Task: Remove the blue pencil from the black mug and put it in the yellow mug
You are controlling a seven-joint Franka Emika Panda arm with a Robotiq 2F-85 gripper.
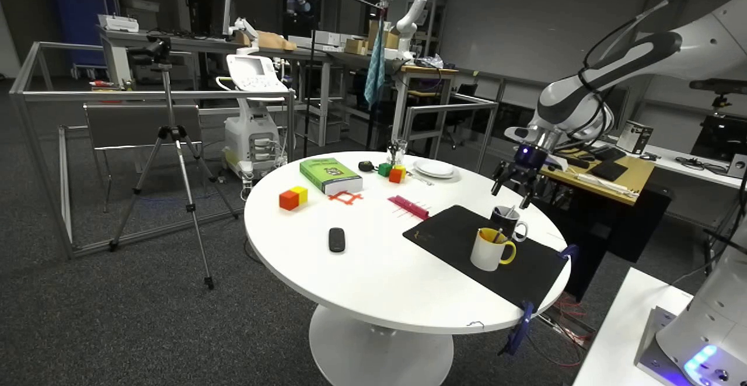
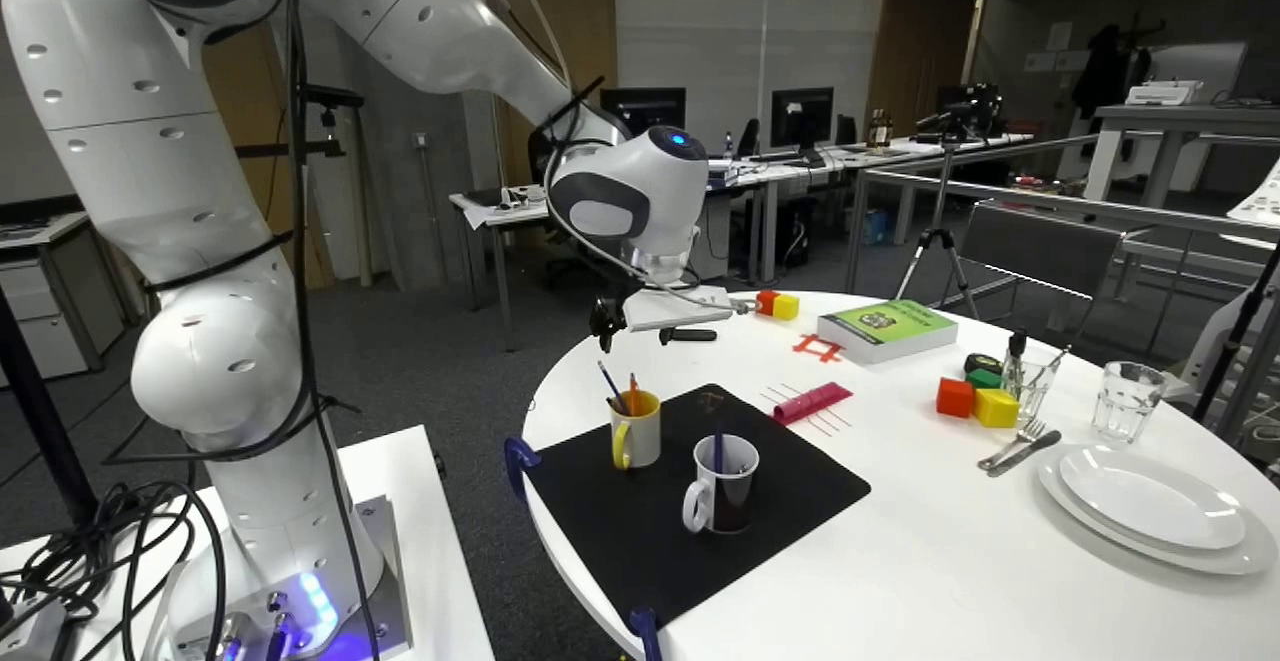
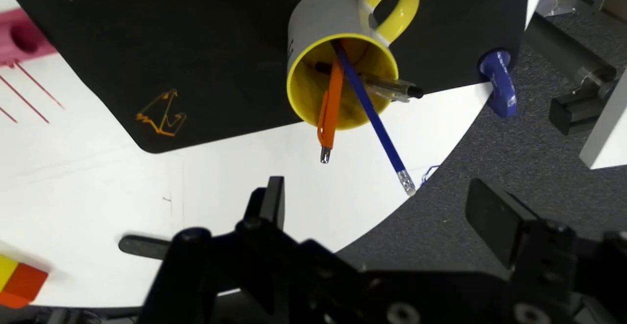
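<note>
now | hand [image 3: 381, 207] pointing downward near yellow mug [image 3: 323, 19], fingers [image 3: 491, 218] spread wide | blue pencil [image 3: 374, 118] leaning inside that mug

The yellow mug [image 2: 642, 437] — a blue pencil [image 2: 613, 387] leaning in it — stands near the black mug [image 2: 733, 496].

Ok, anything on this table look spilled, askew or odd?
Nothing looks spilled; the yellow mug and black mug stand upright. Slightly odd: an orange scribble near one corner of the black mat, like a stray mark on a mostly plain surface.
</note>
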